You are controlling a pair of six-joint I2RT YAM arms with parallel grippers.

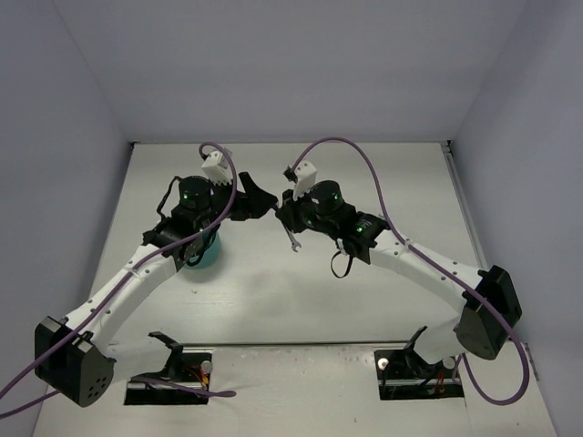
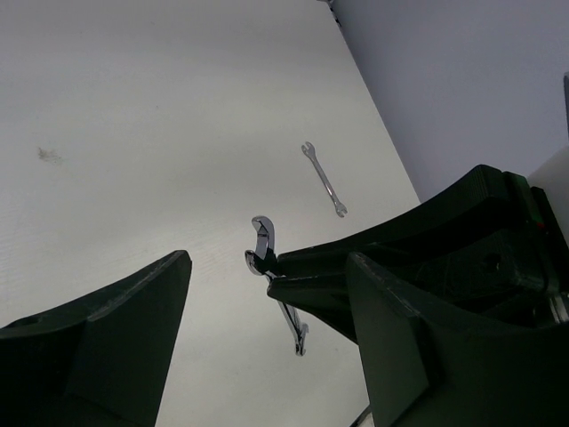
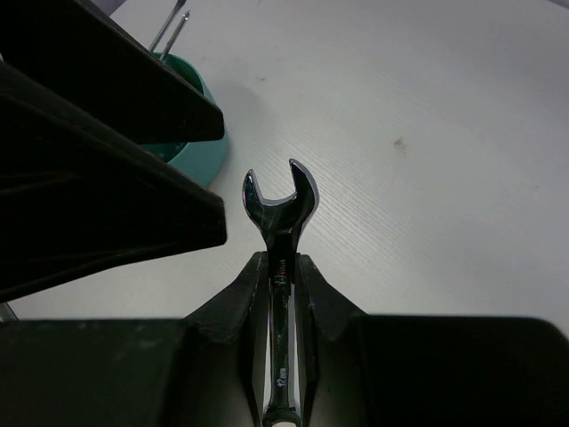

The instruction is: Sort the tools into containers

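**Wrench** [image 3: 277, 209]: hanging above the table [image 2: 133, 107], shank pinched between the closed fingers of your right gripper [image 3: 277, 267], open end sticking forward.

**Left gripper** [image 2: 268, 267]: gaping wide, carrying nothing, facing the wrench.

**Risks you are running:**
- The two grippers are crowding each other and may knock together.
- If you are letting go before the left closes, the wrench is likely falling outside the bowl [image 3: 209, 124].

**Bowl:** sitting under the left arm, holding thin screwdrivers [image 3: 171, 28] leaning out; other contents hidden.

**Second wrench** [image 2: 323, 178]: lying loose on the table.
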